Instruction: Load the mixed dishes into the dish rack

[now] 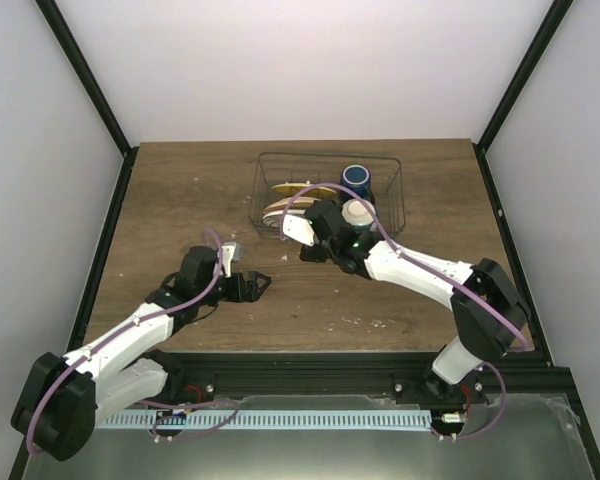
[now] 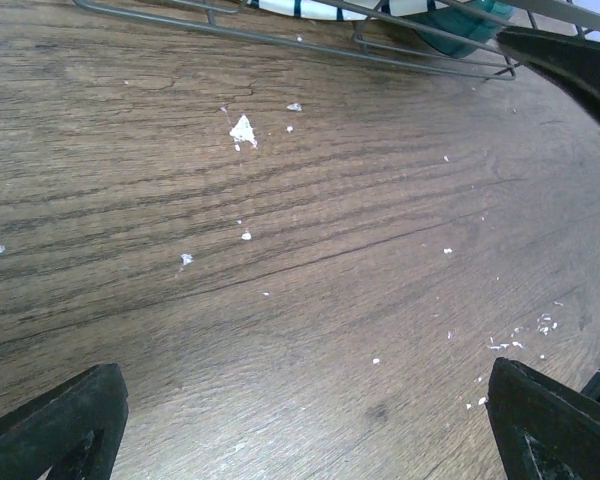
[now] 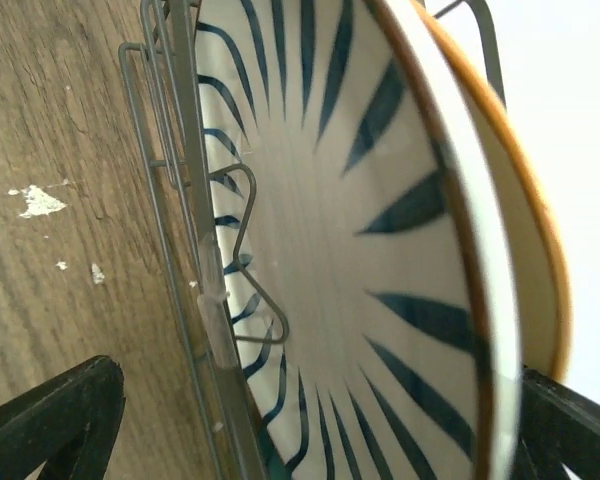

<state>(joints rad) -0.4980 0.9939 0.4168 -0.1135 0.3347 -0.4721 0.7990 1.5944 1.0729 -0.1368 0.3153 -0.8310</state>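
Tabletop (image 1: 180, 200) of brown wood, flecked with white crumbs.

Left of the dish rack (image 1: 392, 200) and nearer the arm bases, well apart from its wires: left gripper (image 2: 302, 368), jaws spread wide, nothing between them but bare wood. Points toward the rack's near-left corner. In its wrist view, the rack's bottom wires along the top edge, with a bit of striped plate and a teal item behind them.

Inside the rack's left half: three plates on edge, leaning side by side among the dividers. Striped plate toward the rack's near side, cream plate just behind it, yellow-orange plate toward the far side.

At the rack's near-left wall, by those plates: right gripper (image 3: 315, 370), jaws fully parted, clamped on nothing. In its wrist view, one finger over the wood outside the rack's wire wall, the other beyond the plate edges. Close up between them: a blue-striped plate face (image 3: 380, 220), white with dark stripes fanning out, brown-edged, upright just inside the wires, with an orange rim right behind it (no telling which of the other plates at this angle). Contact between the far finger and that rim: cannot tell.

Inside the rack's right half: small white bowl (image 1: 357, 211) at the near side, just beside the right arm's wrist. Dark blue mug (image 1: 356, 176) upright just behind the bowl, at the rack's far side.
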